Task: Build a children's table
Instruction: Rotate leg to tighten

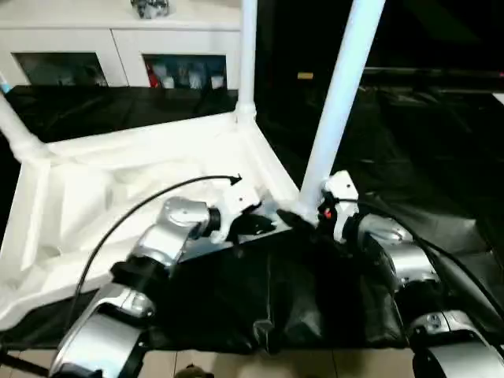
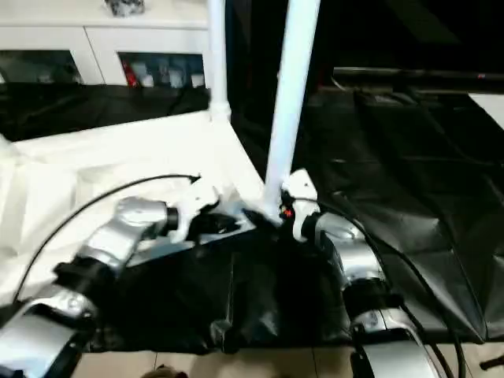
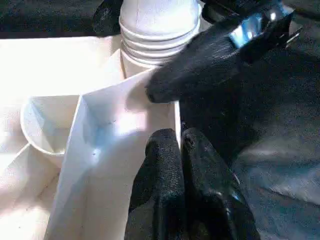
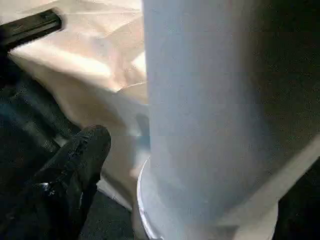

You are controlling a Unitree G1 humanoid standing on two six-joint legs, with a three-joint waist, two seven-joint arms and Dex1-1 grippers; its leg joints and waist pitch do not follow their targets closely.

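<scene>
right claw: our right gripper [image 1: 309,214] sits low at the near leg's base, fingers spread; one black finger [image 4: 75,165] stands off the tube, nothing pinched.
left claw: left gripper [image 3: 182,165] is pressed together, its tips pinching the tabletop's rim wall just beside that same corner; it grips the wall.
near leg: white tube [image 1: 340,94] stands upright in the near-right corner socket [image 3: 150,47], ribbed collar visible above the socket lip.
seating: we judge it is in but cannot tell if it has bottomed out; the collar rings showing suggest checking.
tabletop: white top [image 1: 142,181] lies upside down on the black-covered work table [image 1: 425,157], ribbed underside up, near edge lying on the cloth.
other legs: one more leg [image 1: 247,55] upright at the far-right corner, another [image 1: 14,126] angled off the far-left corner; an empty round socket [image 3: 42,125] shows near the left claw.
step: looks like closing on the just-placed leg again to seat it.
do it well: we should close the right claw squarely on the tube, no sideways drag, so the leg doesn't tilt.
hold-down: keep the left claw's pressure on the rim until the leg is seated.
risk: top sliding on the slack black cloth if we push sideways.
</scene>
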